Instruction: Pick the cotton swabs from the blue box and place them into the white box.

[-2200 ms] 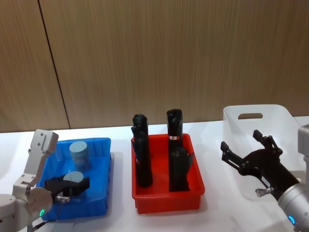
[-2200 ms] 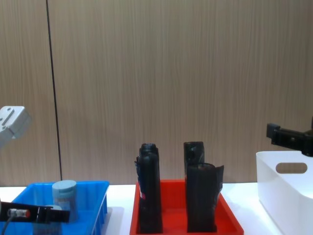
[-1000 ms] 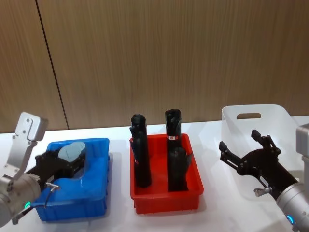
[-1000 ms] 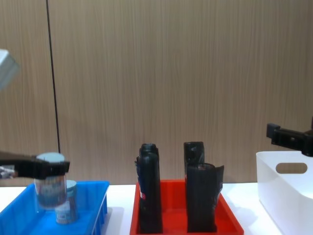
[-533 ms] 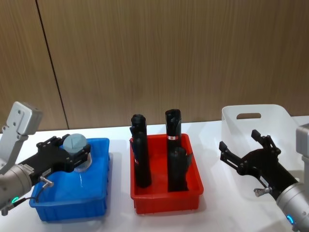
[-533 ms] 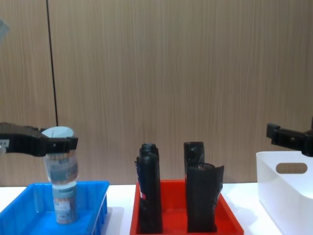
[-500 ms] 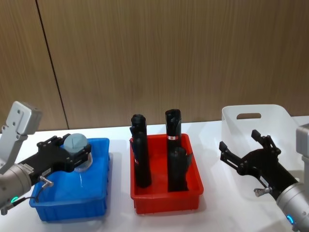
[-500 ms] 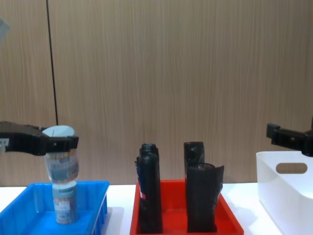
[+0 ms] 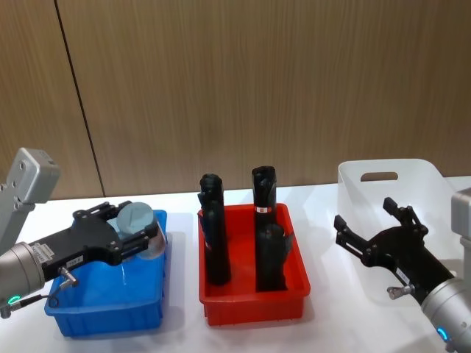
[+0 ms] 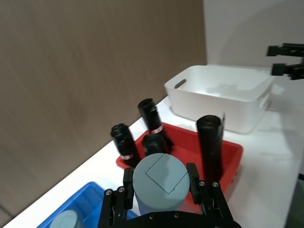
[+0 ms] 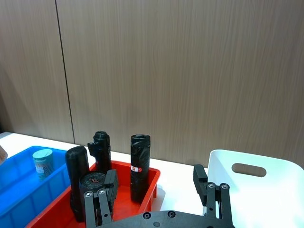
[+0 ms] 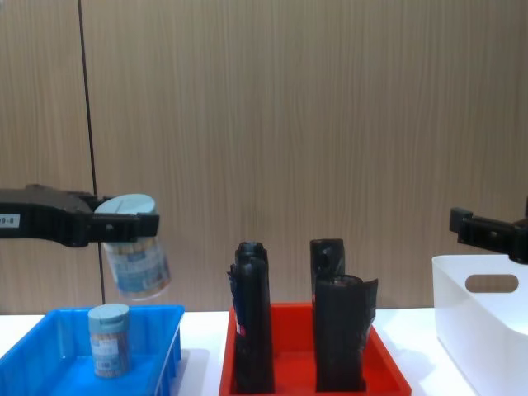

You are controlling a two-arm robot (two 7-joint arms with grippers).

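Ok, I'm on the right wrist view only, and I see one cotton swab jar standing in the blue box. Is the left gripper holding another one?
Observer: Yes. The left gripper is shut on a second jar, in the air above the blue box.
Operator: Is it upright?
Observer: No. The chest view shows it tilted, its bottom swung toward the red tray.
Operator: And how high is my right gripper?
Observer: The right gripper hangs open, above the rim of the white box.

No readable text. Print on held cotton swabs jar (image 12: 136, 264) label band too small.
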